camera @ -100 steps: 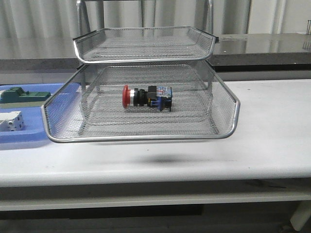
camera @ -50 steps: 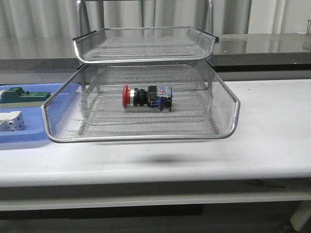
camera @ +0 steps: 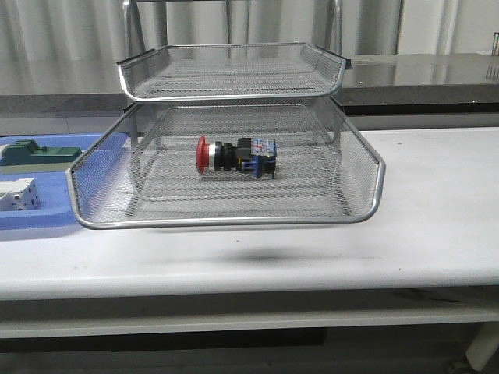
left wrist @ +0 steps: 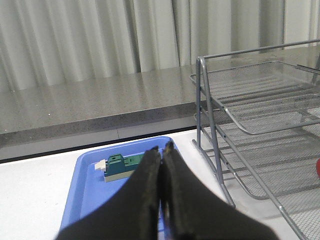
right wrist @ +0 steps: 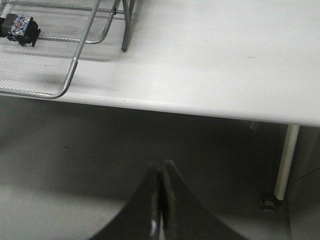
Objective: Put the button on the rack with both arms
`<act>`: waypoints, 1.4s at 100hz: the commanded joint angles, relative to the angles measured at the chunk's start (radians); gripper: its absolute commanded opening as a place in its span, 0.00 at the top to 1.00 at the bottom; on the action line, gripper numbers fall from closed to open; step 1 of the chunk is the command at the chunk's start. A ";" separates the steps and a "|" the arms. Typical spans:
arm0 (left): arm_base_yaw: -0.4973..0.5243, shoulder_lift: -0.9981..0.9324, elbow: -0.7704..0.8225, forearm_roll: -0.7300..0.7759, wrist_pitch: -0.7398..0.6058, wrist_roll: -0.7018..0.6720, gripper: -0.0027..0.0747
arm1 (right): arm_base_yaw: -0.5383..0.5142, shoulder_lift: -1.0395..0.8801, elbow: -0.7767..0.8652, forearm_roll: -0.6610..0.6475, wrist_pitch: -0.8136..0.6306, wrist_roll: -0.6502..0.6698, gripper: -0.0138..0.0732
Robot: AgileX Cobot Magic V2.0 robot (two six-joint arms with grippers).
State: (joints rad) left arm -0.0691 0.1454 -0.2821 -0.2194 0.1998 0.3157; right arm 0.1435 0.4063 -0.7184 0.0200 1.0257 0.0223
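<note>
- white table w/ rounded front edge, thin white leg
- grey speckled counter behind
- pale pleated curtains along back
- grey floor

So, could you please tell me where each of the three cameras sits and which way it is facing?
Front view: looks forward over the table at the rack, the button in its pulled-out tray; no part of the robot shows.
Left wrist view: on the left arm, facing the blue tray and the rack's side; the shut left claw shows.
Right wrist view: on the right arm, off the table's edge, looking down at the floor; the shut right claw shows.
Shared: front and right wrist views both show the button.
</note>
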 commanded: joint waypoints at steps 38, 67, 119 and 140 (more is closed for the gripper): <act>0.001 0.010 -0.028 -0.015 -0.086 -0.013 0.99 | -0.004 0.018 -0.032 0.031 -0.184 -0.001 0.92; 0.001 0.010 -0.028 -0.015 -0.086 -0.013 0.99 | -0.004 0.211 -0.032 0.211 -0.232 -0.008 0.92; 0.001 0.010 -0.028 -0.015 -0.086 -0.013 0.99 | 0.059 0.636 -0.032 0.560 -0.319 -0.244 0.92; 0.001 0.010 -0.028 -0.015 -0.086 -0.013 0.99 | 0.220 0.750 -0.032 0.572 -0.431 -0.243 0.92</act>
State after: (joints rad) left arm -0.0691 0.1454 -0.2821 -0.2203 0.1998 0.3152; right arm 0.3080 1.1297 -0.7184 0.5510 0.6767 -0.2052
